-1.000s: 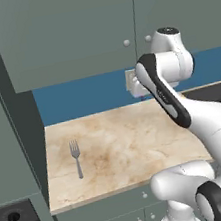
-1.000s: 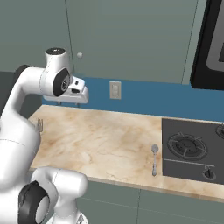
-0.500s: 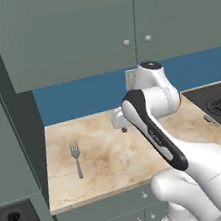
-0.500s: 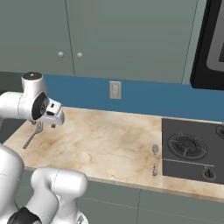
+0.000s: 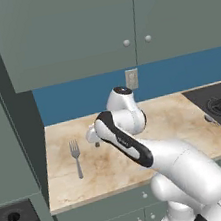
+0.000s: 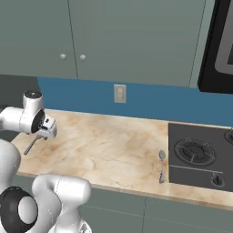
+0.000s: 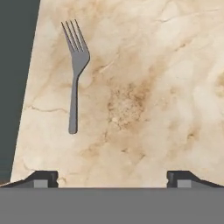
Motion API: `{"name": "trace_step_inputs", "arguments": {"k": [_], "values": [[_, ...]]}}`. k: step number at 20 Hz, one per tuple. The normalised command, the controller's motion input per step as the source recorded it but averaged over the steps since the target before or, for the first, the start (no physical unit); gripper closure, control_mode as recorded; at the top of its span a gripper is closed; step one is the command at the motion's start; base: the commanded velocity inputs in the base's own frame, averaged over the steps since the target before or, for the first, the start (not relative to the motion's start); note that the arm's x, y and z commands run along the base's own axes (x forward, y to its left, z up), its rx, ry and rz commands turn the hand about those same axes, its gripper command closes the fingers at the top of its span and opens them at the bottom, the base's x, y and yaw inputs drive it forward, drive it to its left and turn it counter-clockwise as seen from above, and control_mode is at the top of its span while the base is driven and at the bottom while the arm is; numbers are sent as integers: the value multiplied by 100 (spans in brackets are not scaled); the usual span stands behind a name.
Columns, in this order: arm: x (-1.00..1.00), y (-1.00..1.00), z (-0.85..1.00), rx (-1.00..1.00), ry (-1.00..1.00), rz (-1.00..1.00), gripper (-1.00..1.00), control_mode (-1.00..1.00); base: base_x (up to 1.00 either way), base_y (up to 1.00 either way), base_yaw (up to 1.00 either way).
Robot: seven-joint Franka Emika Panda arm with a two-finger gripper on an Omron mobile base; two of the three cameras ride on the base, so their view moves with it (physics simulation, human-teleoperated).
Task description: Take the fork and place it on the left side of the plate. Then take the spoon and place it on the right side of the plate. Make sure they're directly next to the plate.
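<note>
Left base view: the fork (image 5: 76, 158) lies flat on the marble counter (image 5: 167, 134) near its left end, tines toward the blue backsplash (image 5: 177, 74), handle toward the front edge. The gripper (image 5: 93, 137) hangs just beside it at about 2 o'clock, above the stone and apart from the fork. A wall outlet (image 5: 132, 78) sits on the backsplash under the grey cabinets (image 5: 119, 25); the cooktop (image 5: 217, 103) lies far off at 3 o'clock, with the spoon (image 5: 219, 125) beside its front-left corner.

Right base view: the spoon (image 6: 161, 166) rests alone just left of the cooktop (image 6: 200, 157), well apart from the gripper (image 6: 45, 132) — bare marble lies between them. The fork's handle (image 6: 31, 145) shows at 7 o'clock of the gripper.

Hand view: the fork (image 7: 74, 74) lies at 10 o'clock, tines at 12, near the counter's dark edge. The two fingertips (image 7: 43, 178) stand spread wide with nothing between them — only stone below.
</note>
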Motion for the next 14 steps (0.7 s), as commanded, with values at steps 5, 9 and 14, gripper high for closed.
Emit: {"name": "trace_step_inputs", "arguments": {"k": [5,9,14], "values": [[98,99,-27,2,18,0,-100,-100,0,0,0],[28,95,-19,0,10,0,-100,-100,0,0,0],[7,44,-22,-1,3,0,-100,-100,0,0,0]]}}
